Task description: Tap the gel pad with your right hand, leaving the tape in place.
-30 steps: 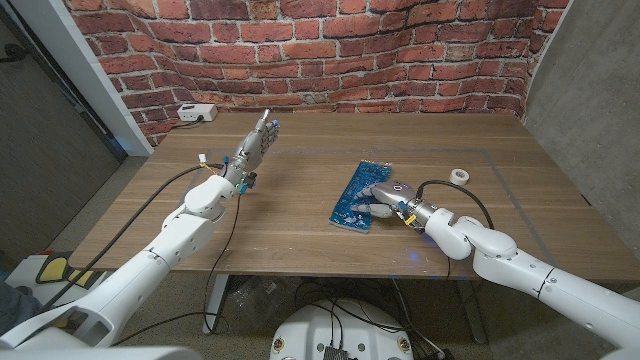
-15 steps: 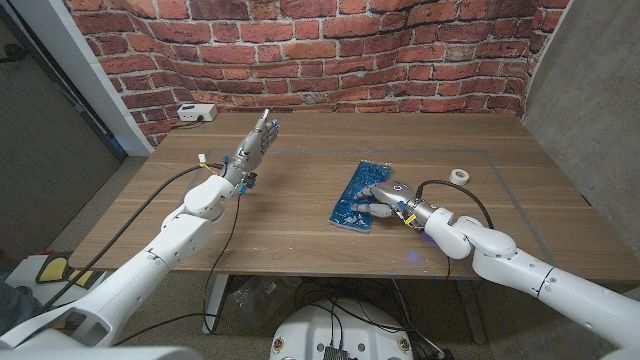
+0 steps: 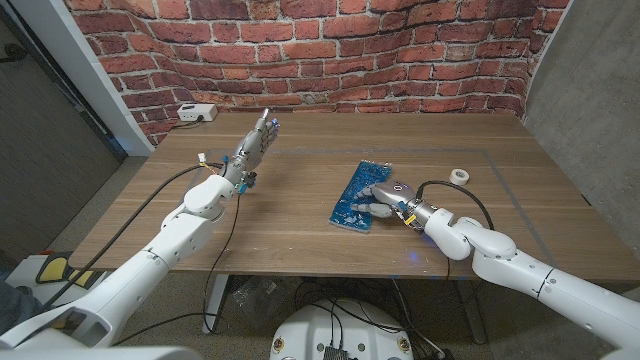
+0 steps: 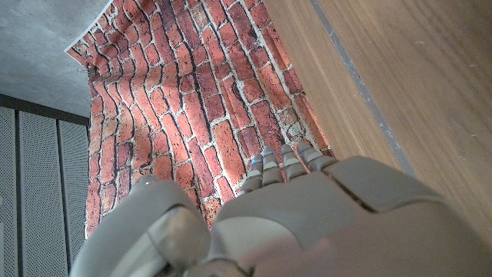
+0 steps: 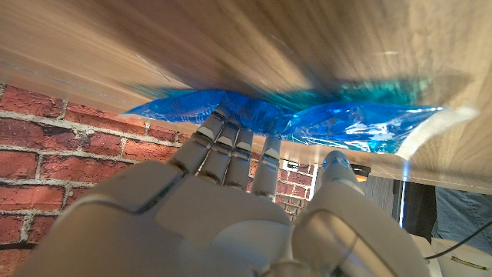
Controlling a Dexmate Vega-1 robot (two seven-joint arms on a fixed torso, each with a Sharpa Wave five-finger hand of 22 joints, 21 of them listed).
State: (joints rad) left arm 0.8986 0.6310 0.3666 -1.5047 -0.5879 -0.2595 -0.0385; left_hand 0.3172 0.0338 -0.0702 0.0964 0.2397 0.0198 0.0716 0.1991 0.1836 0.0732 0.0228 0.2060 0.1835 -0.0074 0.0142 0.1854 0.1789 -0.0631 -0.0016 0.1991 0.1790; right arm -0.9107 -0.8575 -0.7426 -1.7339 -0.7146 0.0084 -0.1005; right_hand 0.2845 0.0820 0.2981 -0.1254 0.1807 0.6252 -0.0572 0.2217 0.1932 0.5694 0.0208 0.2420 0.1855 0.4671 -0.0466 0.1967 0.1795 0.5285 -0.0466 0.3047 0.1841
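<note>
The right hand [image 3: 385, 196] lay on the blue gel pad [image 3: 357, 195], its fingers stretched forward and pressed against the pad's surface, gripping nothing; in the right wrist view the right hand [image 5: 207, 208] showed its fingertips [image 5: 231, 127] touching the gel pad [image 5: 323, 123], with the thumb set apart from them. The pad lay flat on the wooden table [image 3: 300, 215], directly under that hand and reaching beyond its fingertips toward the brick wall [image 3: 330, 50]. A small roll of white tape [image 3: 460, 174] sat well apart from the right hand, out to its right and slightly farther back, untouched on the table. A black cable ran from the right wrist back along the forearm. Far off to the right hand's left, the left hand [image 3: 252, 148] was held up over the table with its fingers straight and close together, holding nothing; the left wrist view looked along the palm of the left hand [image 4: 307, 215] toward the wall. Beyond the left hand, near the table's rear edge, sat a small white box [image 3: 197, 113].
</note>
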